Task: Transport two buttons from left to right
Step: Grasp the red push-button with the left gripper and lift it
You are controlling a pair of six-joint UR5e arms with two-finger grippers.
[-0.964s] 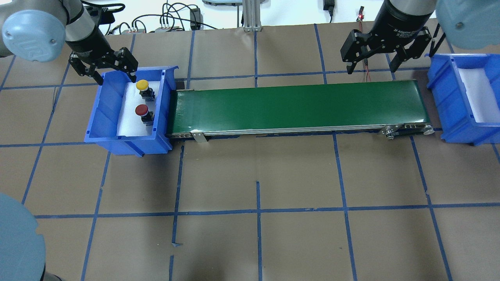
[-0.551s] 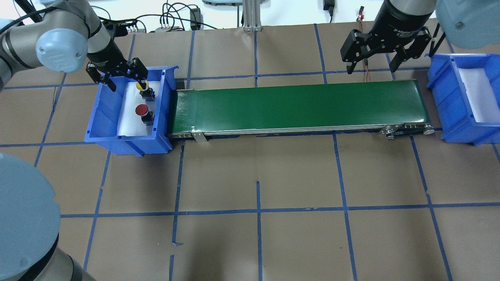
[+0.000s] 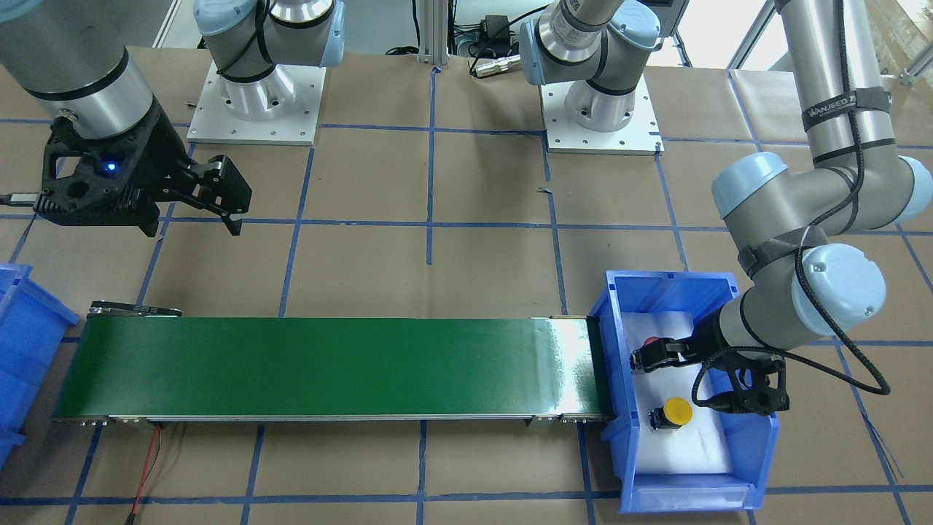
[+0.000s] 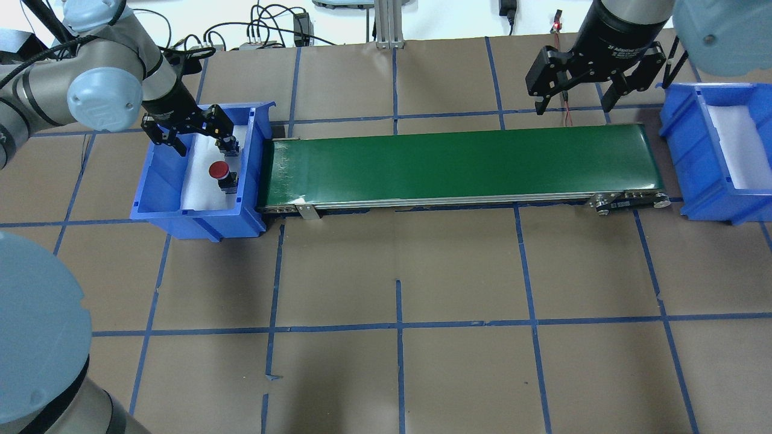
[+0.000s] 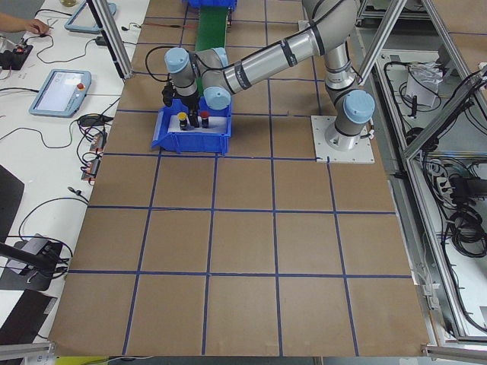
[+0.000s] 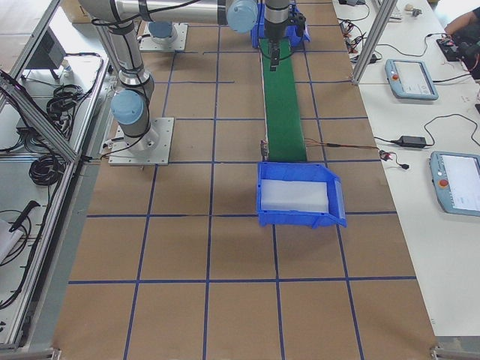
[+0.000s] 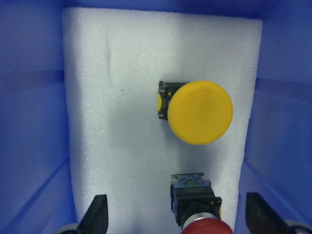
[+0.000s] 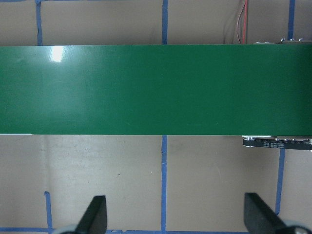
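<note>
We hold left pincer [image 4: 199, 134] open in blue bin [image 4: 163, 181] to straddle red button [image 4: 218, 170] or yellow button [image 7: 200, 112] | right pincer [image 4: 573, 99] open by conveyor belt [image 4: 458, 163], likely for pickup.

A yellow button [image 7: 200, 112] and red button [image 4: 218, 170] rest on white foam [image 7: 117, 122] in blue bin [image 4: 161, 178].

We find the left bin [image 4: 199, 218] against the belt's [image 4: 458, 163] left end, and the right bin [image 4: 702, 175] past its right end. Both buttons stand in the left bin by the belt-side wall, the far button [image 3: 676, 411] behind the near button [image 4: 219, 170]. The left gripper [image 4: 202, 141] hangs inside that bin, seemingly between them. The right gripper [image 4: 573, 102] hangs above the belt's right part.
</note>
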